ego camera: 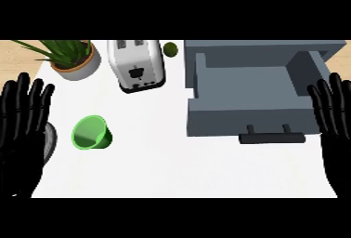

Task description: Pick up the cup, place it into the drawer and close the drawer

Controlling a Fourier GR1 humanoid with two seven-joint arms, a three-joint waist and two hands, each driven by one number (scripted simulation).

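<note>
White counter top (pixel 178 172), wood strip along the frame's top. Green plastic cup (pixel 90 133) sits centre-left, seemingly tipped with its mouth toward the left. Left hand (pixel 24 121) at the left edge: fingers straight up, spread, holding nothing. The cup is just right of it, not touching. Right hand (pixel 332 116) at the right edge, same pose, empty, well apart from the cup. Grey box drawer (pixel 254 121) stands open, upper right. Step is the grab: I'd use the left hand and curl round the cup's body, not its rim.
</note>
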